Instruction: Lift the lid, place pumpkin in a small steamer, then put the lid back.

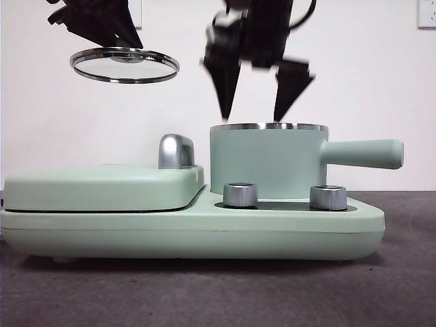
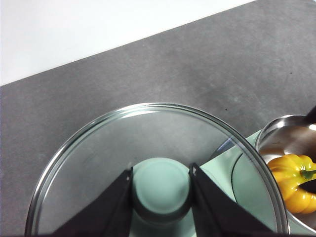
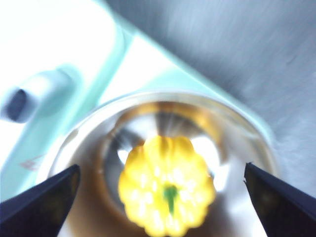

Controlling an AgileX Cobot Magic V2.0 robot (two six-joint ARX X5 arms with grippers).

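Inside the small steamer (image 3: 163, 148) sits the glossy yellow pumpkin (image 3: 167, 185); right gripper (image 1: 259, 117) spread wide, left gripper (image 2: 161, 195) clamping the lid (image 2: 148, 148).

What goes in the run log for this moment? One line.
left gripper: shut on lid, aloft | right gripper: open above steamer | pumpkin: in steamer | lid: off

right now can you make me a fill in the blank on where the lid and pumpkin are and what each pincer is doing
1. The pumpkin sits inside the small ____.
2. The left pincer is shut on the lid's mint-green ____.
3. The right pincer, above the small steamer, has its jaws ____.

Missing words: steamer; knob; open
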